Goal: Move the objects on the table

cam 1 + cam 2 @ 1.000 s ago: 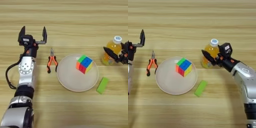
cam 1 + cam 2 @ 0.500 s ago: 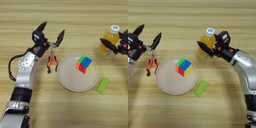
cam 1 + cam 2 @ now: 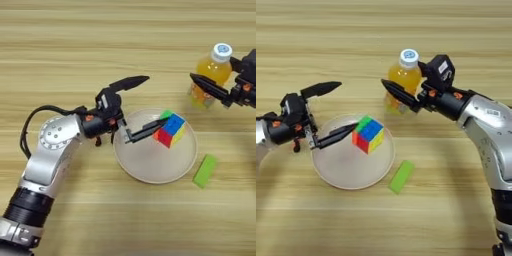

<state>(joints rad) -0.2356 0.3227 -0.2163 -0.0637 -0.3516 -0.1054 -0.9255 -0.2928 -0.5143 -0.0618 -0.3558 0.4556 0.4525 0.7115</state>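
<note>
Though tilted, cube [image 3: 170,130] on plate [image 3: 145,167]

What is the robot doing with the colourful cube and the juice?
The left gripper is open, reaching over the plate toward the juice bottle, its fingers well above the puzzle cube. The right gripper is holding the orange-juice bottle up off the table. A green block lies beside the plate.

I can't read any writing, brand, number or sign from here. The small orange-juice bottle with the white cap [image 3: 402,80] has an orange label, but whatever is printed on it is too small for me to make out. The multicoloured puzzle cube [image 3: 169,130] shows only plain coloured squares.
</note>
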